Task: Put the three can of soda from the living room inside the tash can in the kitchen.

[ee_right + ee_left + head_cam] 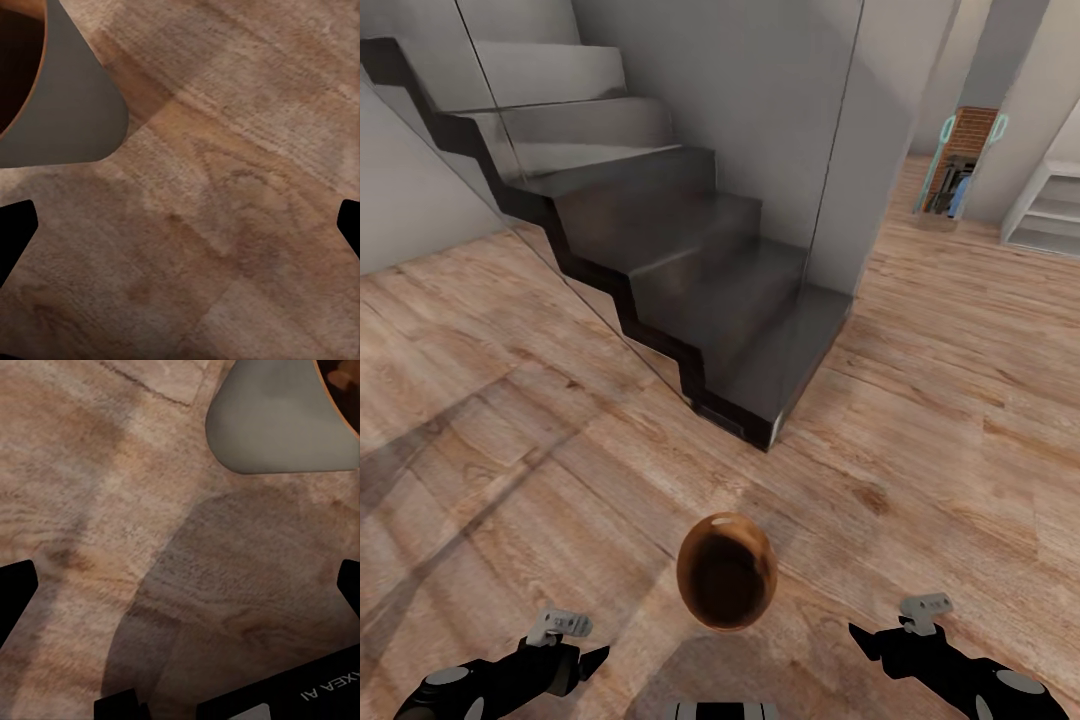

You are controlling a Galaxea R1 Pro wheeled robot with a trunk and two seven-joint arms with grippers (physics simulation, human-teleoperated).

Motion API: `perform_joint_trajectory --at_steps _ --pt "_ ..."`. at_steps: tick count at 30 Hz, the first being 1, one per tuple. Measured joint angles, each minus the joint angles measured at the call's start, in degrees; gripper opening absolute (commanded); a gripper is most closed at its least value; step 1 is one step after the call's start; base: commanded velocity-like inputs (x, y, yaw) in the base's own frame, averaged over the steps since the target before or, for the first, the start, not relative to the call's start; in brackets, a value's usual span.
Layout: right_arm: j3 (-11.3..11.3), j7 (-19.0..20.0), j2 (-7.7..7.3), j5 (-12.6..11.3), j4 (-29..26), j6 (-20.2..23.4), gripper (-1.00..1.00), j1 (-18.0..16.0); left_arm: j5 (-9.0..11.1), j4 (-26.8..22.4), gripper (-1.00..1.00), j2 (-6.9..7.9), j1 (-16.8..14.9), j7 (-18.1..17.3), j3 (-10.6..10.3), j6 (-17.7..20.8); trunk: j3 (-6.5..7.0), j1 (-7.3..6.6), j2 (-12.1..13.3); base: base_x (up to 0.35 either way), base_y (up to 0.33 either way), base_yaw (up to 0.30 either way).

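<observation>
Grainy wood-plank floor (pixel 920 400) spreads under both arms; dark stepped stairs (pixel 700 290) rise well ahead. The round copper-toned tash can (pixel 726 572), dark inside, sits between the left gripper (pixel 585 650) and right gripper (pixel 875 640), both spread apart.

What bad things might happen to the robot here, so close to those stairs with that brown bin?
1. The dark staircase stands straight ahead on the wood floor; rolling forward might bump its bottom step.
2. The tash can sits between the left gripper and right gripper, and neither grips it, so a jolt might tip it.
</observation>
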Motion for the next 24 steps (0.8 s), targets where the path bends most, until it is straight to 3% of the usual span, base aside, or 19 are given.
perform_joint_trajectory --at_steps 10,17,24 --pt "-0.1 -0.8 0.16 0.0 0.0 -0.7 1.0 0.0 0.0 0.0 1.0 0.0 0.0 0.0 0.0 0.0 0.0 0.0 0.0 0.0 0.0 0.0" --pt "0.0 -7.0 0.38 -0.1 -0.1 -0.1 1.0 -0.6 0.0 -0.1 1.0 0.08 0.0 0.0 0.0 -0.2 0.0 0.0 0.0 0.0 0.0 0.0" --pt "0.2 -4.3 0.76 -0.9 -0.1 3.1 1.0 -4.5 0.0 0.0 1.0 0.01 -0.1 -0.1 0.0 -3.0 0.0 0.0 0.0 0.0 0.0 0.0"
